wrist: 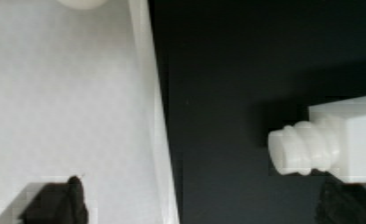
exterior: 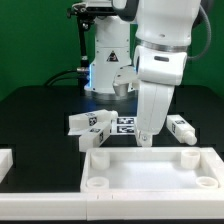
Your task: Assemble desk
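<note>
desk panel [exterior: 150, 172]: white, rimmed, round corner sockets | leg [wrist: 331, 150]: white, threaded end | gripper [exterior: 146, 137]: jaws apart

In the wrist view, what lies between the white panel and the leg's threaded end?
Only bare black table separates the panel from the leg; the wrist view shows this.

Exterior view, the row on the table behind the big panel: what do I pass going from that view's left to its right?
cluster of tagged legs → marker board → gripper, reaching down over the table → single leg
</note>
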